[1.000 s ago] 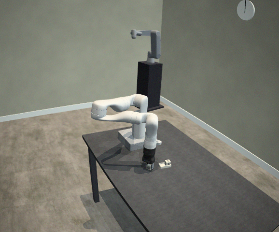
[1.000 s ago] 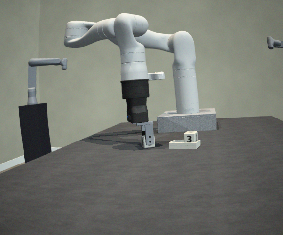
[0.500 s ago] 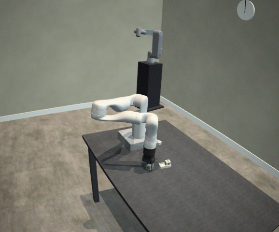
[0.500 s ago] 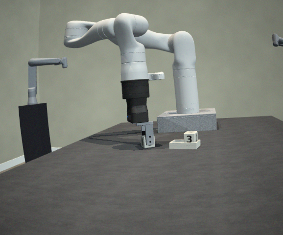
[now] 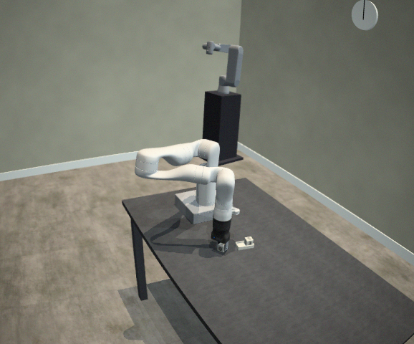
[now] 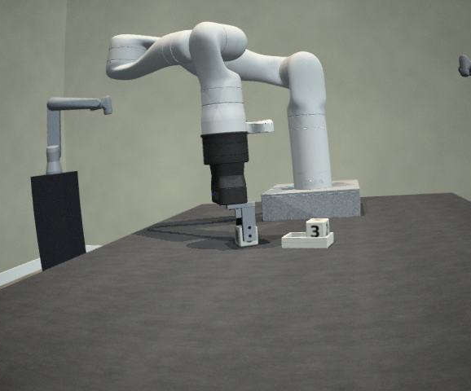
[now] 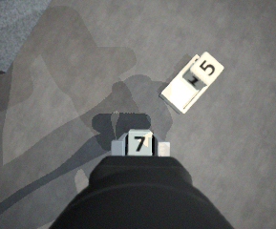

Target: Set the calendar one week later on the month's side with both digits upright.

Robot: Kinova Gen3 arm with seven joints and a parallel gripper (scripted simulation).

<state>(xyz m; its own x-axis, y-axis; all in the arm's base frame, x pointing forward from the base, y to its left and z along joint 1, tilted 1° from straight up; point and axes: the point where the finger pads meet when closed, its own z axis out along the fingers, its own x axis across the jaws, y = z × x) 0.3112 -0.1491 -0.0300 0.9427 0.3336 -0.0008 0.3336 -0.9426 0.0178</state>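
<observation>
My gripper points down, shut on a white cube whose top shows a 7. The cube is at or just above the table beside the tray; a gap under it cannot be told. The white tray lies flat. The second cube stands in its right end in the exterior view, a 3 towards that camera and a 5 on top. The tray's other end is empty. No month name is readable.
The arm's grey base block stands on the dark table behind the gripper and tray. Other arms on dark pedestals stand beyond the table.
</observation>
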